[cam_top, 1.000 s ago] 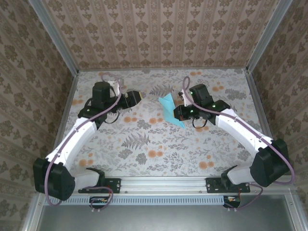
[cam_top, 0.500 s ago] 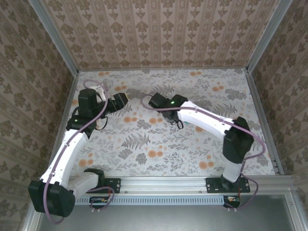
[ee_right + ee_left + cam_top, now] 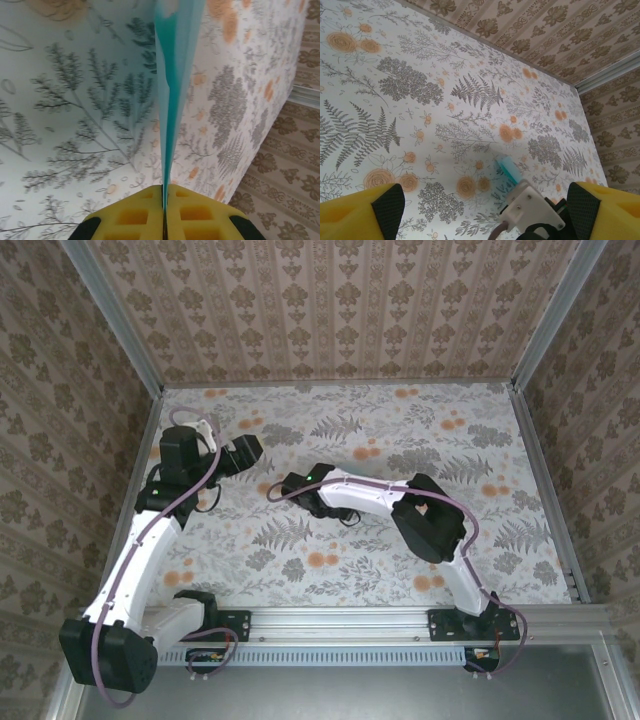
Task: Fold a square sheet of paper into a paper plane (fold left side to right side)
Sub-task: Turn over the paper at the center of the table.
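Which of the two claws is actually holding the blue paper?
The right gripper: it is pinched shut on the edge of the blue paper. The left gripper stands wide open with nothing in it.

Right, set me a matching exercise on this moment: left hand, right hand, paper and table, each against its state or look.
Things:
1. left hand
2. right hand
3. sheet of paper
4. table

States or looks:
A. light blue, seen edge-on
B. shut on the sheet
C. fern and orange-flower print
D. wide open, empty

Pairs: 1-D, 2-B, 3-A, 4-C
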Motion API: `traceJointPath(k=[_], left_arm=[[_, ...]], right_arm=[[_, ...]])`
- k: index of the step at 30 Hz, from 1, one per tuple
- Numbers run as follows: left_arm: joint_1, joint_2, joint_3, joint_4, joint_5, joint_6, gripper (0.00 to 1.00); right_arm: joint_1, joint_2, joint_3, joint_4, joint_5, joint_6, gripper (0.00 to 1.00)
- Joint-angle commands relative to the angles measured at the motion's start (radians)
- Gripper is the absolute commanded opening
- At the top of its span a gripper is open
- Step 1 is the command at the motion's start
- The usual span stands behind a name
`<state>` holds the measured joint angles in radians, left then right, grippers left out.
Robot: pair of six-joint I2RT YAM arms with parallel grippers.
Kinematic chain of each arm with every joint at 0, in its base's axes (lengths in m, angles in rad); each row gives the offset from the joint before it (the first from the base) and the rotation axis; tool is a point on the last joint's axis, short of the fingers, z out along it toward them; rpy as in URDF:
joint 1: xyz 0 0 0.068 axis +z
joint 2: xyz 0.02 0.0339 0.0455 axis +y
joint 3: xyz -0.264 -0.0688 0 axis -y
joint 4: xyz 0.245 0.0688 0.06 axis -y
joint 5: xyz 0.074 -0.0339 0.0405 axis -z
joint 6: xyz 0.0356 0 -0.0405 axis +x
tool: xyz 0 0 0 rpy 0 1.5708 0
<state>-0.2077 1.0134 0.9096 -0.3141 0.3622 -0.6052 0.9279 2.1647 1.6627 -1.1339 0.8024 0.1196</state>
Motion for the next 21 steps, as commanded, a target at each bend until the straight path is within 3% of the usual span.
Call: traceJointPath(k=[1, 5, 11, 21], left_arm=[[0.01, 0.001, -0.012, -0.004, 0.01, 0.012, 0.88], [0.009, 0.011, -0.013, -0.003, 0.02, 0.01, 0.88], [0.01, 0.029, -0.012, -0.011, 0.049, 0.008, 0.89], [0.008, 0.136, -0.069, 0.062, 0.191, -0.059, 0.86]], right_arm=[[0.012, 0.033, 0.029, -0.052, -0.082, -0.017, 0.09], [0.014, 0.041, 0.027, -0.046, -0.192, -0.008, 0.12], [0.005, 0.023, 0.013, -0.021, -0.354, 0.013, 0.26], [-0.06, -0.22, -0.145, 0.112, -0.63, 0.097, 0.51]])
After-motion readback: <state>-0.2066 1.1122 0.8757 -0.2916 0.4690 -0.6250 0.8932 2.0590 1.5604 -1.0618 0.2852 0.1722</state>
